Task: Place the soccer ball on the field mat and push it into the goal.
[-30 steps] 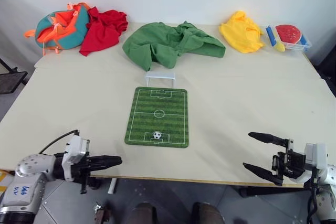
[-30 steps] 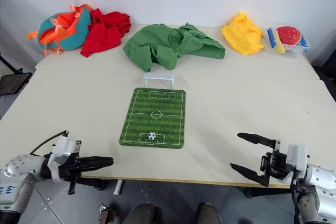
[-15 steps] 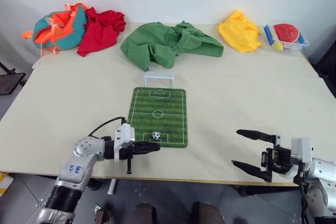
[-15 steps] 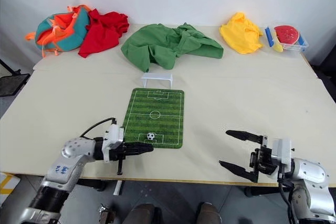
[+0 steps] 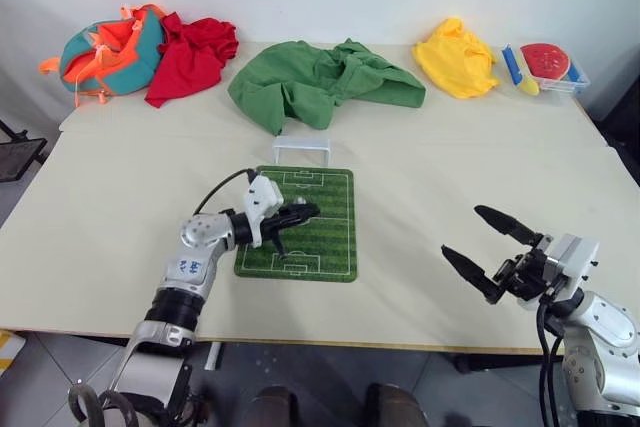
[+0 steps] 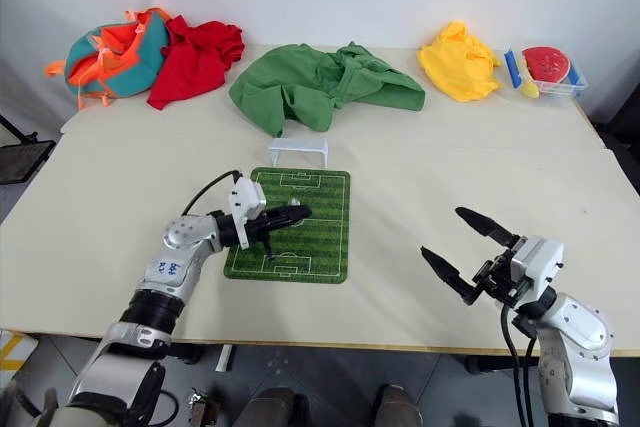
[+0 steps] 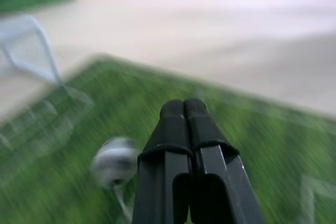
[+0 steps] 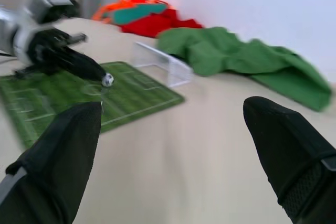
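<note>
The left pincer (image 5: 308, 211), fingers pressed together and empty, reaches over the field mat (image 5: 330, 237) near its centre circle. The soccer ball (image 8: 107, 80) sits at its tip on the mat, the goal (image 5: 301, 150) at twelve o'clock. The right pincer (image 5: 482, 250) gapes wide, empty, above the desk (image 5: 450, 177).

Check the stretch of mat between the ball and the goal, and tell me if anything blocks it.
Nothing visible blocks it. The ball sits on the mat at the tip of the shut left gripper, and the striped mat beyond it runs bare up to the goal. The green cloth lies behind the goal, not in the path.
</note>
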### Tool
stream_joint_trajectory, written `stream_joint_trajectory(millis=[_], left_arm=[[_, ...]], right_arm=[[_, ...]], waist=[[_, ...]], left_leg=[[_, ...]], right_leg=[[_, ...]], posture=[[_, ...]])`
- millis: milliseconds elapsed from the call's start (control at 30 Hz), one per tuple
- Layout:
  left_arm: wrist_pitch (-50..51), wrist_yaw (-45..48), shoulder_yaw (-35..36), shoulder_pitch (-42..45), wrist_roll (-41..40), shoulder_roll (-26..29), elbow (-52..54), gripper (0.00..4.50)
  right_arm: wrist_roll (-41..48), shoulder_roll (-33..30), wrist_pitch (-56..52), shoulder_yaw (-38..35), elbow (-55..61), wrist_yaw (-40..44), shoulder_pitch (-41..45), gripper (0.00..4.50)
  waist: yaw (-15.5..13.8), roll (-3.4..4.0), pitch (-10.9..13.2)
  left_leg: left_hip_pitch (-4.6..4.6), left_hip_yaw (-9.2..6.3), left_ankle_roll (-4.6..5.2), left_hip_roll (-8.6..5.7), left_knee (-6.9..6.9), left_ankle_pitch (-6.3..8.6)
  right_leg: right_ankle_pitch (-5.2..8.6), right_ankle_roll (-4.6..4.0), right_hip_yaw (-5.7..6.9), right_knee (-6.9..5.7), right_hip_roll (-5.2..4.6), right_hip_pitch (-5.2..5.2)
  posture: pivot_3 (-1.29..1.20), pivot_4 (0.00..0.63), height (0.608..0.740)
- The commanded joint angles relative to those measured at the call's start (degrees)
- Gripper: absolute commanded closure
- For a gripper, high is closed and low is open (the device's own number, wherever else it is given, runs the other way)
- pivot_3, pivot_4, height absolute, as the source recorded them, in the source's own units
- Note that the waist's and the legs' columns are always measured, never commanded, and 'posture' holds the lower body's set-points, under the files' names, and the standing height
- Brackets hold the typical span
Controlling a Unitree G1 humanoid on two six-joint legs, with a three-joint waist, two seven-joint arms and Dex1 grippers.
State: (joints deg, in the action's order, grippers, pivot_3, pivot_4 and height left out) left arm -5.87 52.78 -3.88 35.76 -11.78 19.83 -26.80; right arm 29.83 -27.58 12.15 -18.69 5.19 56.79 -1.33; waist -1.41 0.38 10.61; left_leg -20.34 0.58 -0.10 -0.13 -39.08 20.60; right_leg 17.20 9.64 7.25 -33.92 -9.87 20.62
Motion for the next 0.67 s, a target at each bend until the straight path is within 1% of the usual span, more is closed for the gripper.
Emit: stream_joint_trajectory(millis=[33,100,200,300,400,500,567,600,667], left_arm=[[-2.09,4.56,2.43,-2.36,-3.08,2.37,2.49,4.48],[-0.94,9.34,4.08,-5.89,-6.76,4.9,6.0,4.48],[1.27,13.76,7.96,-13.27,-11.11,11.27,14.16,4.48],[3.3,12.5,14.42,-20.63,-11.74,18.61,18.32,4.48],[5.03,11.3,21.29,-26.2,-12.54,24.5,18.53,4.48],[6.79,10.39,26.44,-29.52,-14.0,27.32,18.42,4.48],[4.67,10.09,32.78,-32.1,-13.75,30.16,13.64,4.48],[3.74,9.88,35.74,-33.18,-13.7,31.45,10.57,4.48],[2.03,10.14,38.26,-34.38,-13.71,32.7,7.27,4.48]], right_arm=[[-0.35,0.84,2.07,-0.46,0.95,-1.68,-0.32,0.0],[0.0,1.05,2.65,-0.13,1.04,-1.36,-0.38,0.0],[1.05,0.6,2.89,-0.11,1.08,-0.16,-0.78,0.0],[3.19,-1.21,2.72,-1.03,0.4,3.32,-1.23,0.0],[5.21,-3.91,2.57,-2.1,-0.89,7.81,-1.05,0.0],[6.98,-7.03,2.18,-2.82,-1.99,12.51,-1.15,0.0],[8.57,-11.17,0.92,-3.82,-2.68,18.22,-2.07,0.0],[9.72,-12.84,-0.43,-4.72,-3.16,19.65,-2.32,0.0],[10.91,-14.43,-1.67,-5.65,-4.02,21.04,-2.5,0.0]], waist=[[0.19,0.0,0.0],[0.87,0.01,0.0],[1.65,0.02,0.0],[1.57,0.04,0.02],[1.29,0.05,0.04],[0.58,0.07,0.05],[0.38,0.08,0.06],[0.4,0.08,0.07],[0.39,0.08,0.07]], left_leg=[[0.0,0.01,0.0,0.0,0.01,0.0],[-0.01,0.06,0.0,0.01,0.03,0.0],[0.0,0.06,0.0,0.07,0.08,0.0],[0.01,0.03,0.0,0.14,0.06,0.0],[0.03,0.03,0.01,0.13,0.04,0.02],[0.06,-0.01,0.02,0.12,0.03,0.05],[0.06,0.0,0.01,0.12,0.03,0.07],[0.05,0.02,-0.01,0.14,0.03,0.09],[0.05,0.05,-0.03,0.17,0.09,0.1]], right_leg=[[0.0,0.0,0.0,0.01,0.0,0.0],[0.0,0.0,-0.03,0.01,0.02,0.04],[0.01,-0.01,-0.05,0.0,0.05,0.08],[0.01,-0.03,-0.06,0.0,0.08,0.06],[0.01,-0.03,-0.1,0.01,0.06,0.01],[0.01,-0.03,-0.08,0.03,0.06,-0.03],[0.01,-0.03,-0.1,0.03,0.06,-0.03],[0.01,-0.03,-0.1,0.03,0.06,-0.01],[0.02,-0.05,-0.08,0.04,0.1,0.05]], posture=[[0.0,0.15,0.74],[0.0,0.15,0.74],[0.0,0.15,0.74],[0.0,0.15,0.74],[0.0,0.15,0.74],[0.0,0.15,0.74],[0.0,0.15,0.74],[0.0,0.15,0.74],[0.0,0.15,0.74]])
